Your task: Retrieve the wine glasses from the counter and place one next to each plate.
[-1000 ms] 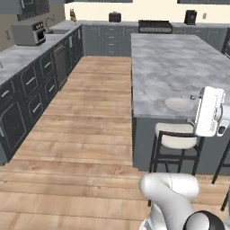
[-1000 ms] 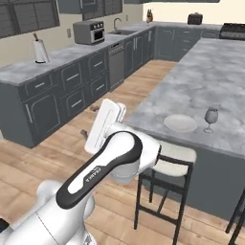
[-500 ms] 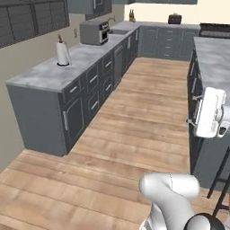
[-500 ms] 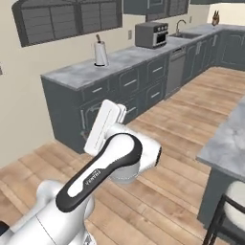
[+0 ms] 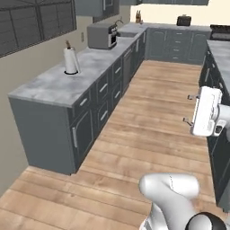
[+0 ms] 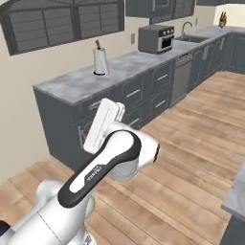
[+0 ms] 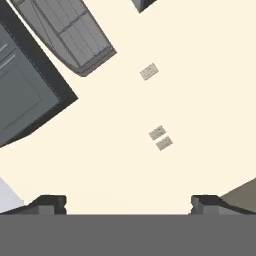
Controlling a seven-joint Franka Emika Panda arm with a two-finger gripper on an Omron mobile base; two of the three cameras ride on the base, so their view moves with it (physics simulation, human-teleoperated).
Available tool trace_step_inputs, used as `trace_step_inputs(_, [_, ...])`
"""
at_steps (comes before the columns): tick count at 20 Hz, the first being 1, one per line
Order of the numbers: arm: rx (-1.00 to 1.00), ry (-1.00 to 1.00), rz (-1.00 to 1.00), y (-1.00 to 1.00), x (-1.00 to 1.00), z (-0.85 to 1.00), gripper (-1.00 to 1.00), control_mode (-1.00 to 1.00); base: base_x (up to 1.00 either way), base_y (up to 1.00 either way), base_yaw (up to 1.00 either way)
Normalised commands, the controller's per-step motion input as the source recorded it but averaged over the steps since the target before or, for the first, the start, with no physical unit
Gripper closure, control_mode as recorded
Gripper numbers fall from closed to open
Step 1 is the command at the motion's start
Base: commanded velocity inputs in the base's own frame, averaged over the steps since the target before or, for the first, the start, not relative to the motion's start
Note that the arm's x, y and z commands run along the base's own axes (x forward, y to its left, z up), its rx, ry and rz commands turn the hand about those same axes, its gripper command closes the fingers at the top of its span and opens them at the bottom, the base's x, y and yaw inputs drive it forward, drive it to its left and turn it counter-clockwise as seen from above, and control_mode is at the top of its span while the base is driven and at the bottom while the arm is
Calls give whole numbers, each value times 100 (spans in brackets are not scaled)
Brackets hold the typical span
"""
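Pincer (image 7: 128,202) spread, empty — counter (image 5: 58,83) edge left, wood floor (image 5: 148,134) open alongside.

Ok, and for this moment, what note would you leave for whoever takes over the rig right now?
Pincer: open, nothing between its tips, pointing at the cream wall.
Counter: ahead on the left across the wooden floor, carrying a paper towel roll and a toaster oven, with the sink at its far end.
Done: cannot be judged from these pictures; no wine glass is in the pincer.
Left: find a wine glass on the counter, probably after driving closer, grasp it and set it beside a plate.
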Motion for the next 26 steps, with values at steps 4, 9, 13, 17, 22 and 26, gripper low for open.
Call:
trace_step_inputs(4, [0, 0, 0, 0, 0, 0, -100, 100, 100, 100, -32])
trace_step_inputs(9, [0, 0, 0, 0, 0, 0, -100, 100, 100, 19, -31])
trace_step_inputs(13, [0, 0, 0, 0, 0, 0, -100, 100, 100, -30, -20])
trace_step_inputs(17, [0, 0, 0, 0, 0, 0, -100, 100, 100, -76, -28])
trace_step_inputs(22, [0, 0, 0, 0, 0, 0, -100, 100, 100, -39, -2])
trace_step_inputs(26, [0, 0, 0, 0, 0, 0, -100, 100, 100, -5, 0])
